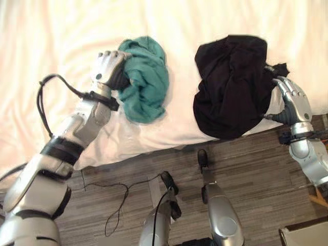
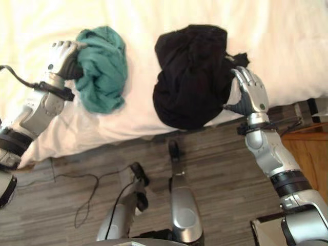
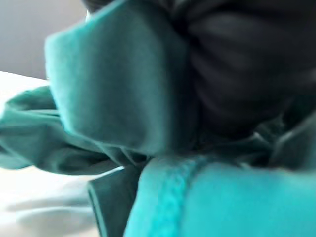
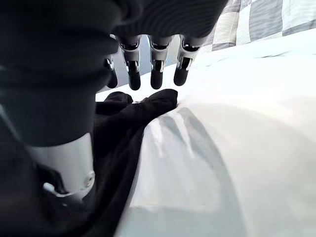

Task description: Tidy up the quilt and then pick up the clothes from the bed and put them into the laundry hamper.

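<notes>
1. Bed (image 1: 61, 41) w/ white quilt (image 2: 287, 46) fills the upper part of both eye views; its near edge runs just above the wood-look floor (image 1: 246, 169). Both garments lie close to that edge.
2. Open quilt surface lies beyond and to either side of the clothes; a strip of bare quilt also separates the two piles.
3. Teal garment (image 1: 148, 79) is bunched up on the robot's left part of the bed; black garment (image 1: 230, 87) is a bigger heap on the right, its lower fold reaching the bed edge.
4. Left hand (image 1: 110, 66) comes in from lower left, forearm angled up over the bed edge, back of hand upward, fingers curled into the teal garment's left side, gripping cloth.
5. Right hand (image 2: 251, 92) sits at the black garment's right edge, wrist over the bed edge, fingers (image 4: 157, 76) straight and relaxed, tips hovering just above a black fold, nothing held.
6. Left wrist view: teal folds (image 3: 113, 89) pressed close to the lens w/ the hand's dark ribbed palm behind; hand itself partly visible there.
7. Corner of a pale box-like thing (image 1: 305, 233) is cut off at lower right; can't tell what it is.
</notes>
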